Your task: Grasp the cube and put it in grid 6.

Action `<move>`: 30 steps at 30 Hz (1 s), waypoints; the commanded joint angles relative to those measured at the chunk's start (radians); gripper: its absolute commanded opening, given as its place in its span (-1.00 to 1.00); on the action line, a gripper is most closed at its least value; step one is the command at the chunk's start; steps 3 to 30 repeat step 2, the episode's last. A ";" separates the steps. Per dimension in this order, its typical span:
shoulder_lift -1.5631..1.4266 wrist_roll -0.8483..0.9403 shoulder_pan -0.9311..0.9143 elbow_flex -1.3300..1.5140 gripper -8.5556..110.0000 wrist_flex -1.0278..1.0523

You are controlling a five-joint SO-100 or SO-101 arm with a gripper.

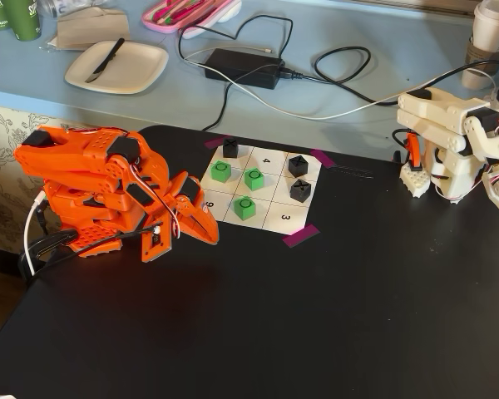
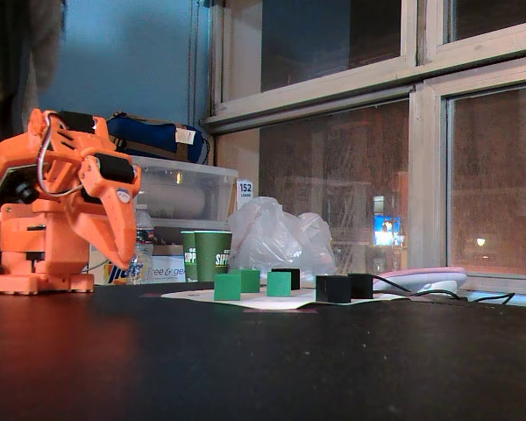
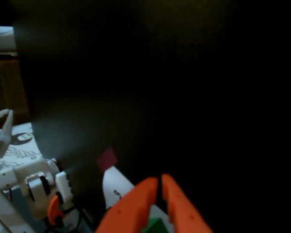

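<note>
Right of folded hand [image 1: 206,235], cube [image 1: 244,208] apart

A fixed view from above is evenly lit and sharp; the low fixed view is dim; the wrist view is dark and blurred.

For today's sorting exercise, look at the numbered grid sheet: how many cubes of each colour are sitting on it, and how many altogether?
Green cubes: 3
Black cubes: 3
Total: 6 cubes on the grid sheet
</note>
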State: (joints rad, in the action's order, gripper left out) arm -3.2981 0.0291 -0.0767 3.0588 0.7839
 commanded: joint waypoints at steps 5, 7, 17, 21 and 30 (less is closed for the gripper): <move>-0.005 0.000 -0.005 0.072 -0.85 0.008; -0.005 0.000 -0.005 0.072 -0.85 0.008; -0.005 0.000 -0.005 0.072 -0.85 0.008; -0.005 0.000 -0.005 0.072 -0.85 0.008; -0.005 0.000 -0.005 0.072 -0.85 0.008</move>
